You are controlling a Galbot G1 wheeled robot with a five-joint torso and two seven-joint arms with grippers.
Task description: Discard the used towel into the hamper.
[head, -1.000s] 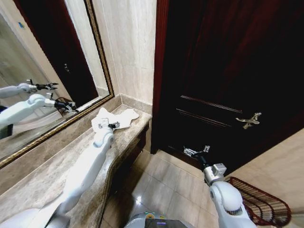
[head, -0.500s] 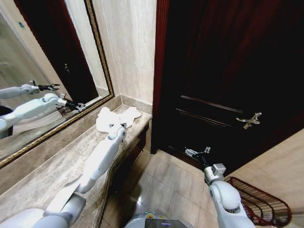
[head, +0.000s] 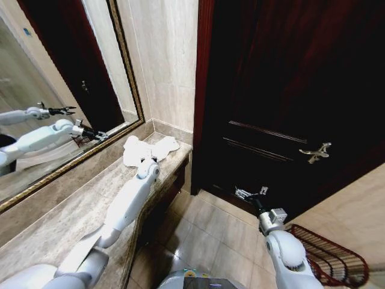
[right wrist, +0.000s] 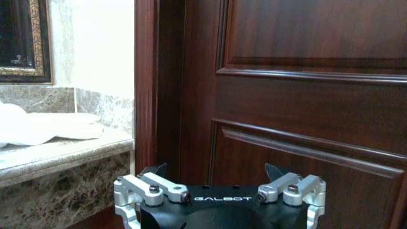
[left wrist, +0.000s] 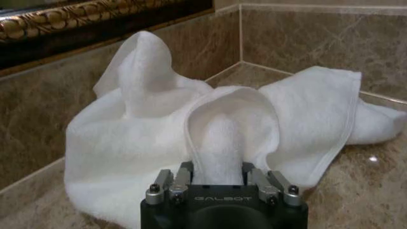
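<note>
While the left arm reaches along the marble table (head: 72, 211) toward the corner under the mirror (head: 60, 90), its left end effector (head: 146, 158) sits at the white towel (head: 144, 147), crumpled in that back corner of the table against the wall, beside the dark wooden door (head: 289, 96). From the left wrist view the left end effector (left wrist: 216, 168) is closing around a raised fold of the towel (left wrist: 159, 138), the fold standing up between the fingers, rest of the cloth bunched on the table (left wrist: 369, 191) around it, one flap spread toward the wall side, another peak up near the gilded mirror frame (left wrist: 76, 24). Right arm is held low over the tiled floor (head: 210, 241) in front of the door, right end effector (head: 249, 192) spread, holding nothing, well apart from the towel. Right wrist view: right end effector (right wrist: 216, 171) has its fingers apart, facing the door (right wrist: 286, 95), with the table edge (right wrist: 57, 157) and a bit of towel (right wrist: 38, 129) off to the side. Hamper (head: 331, 259), reddish-brown wire, stands on the floor at the door's far side, near the right arm's elbow, well apart from the towel and the table. Door handle (head: 316, 152) is brass-coloured, on the door above the hamper.
</note>
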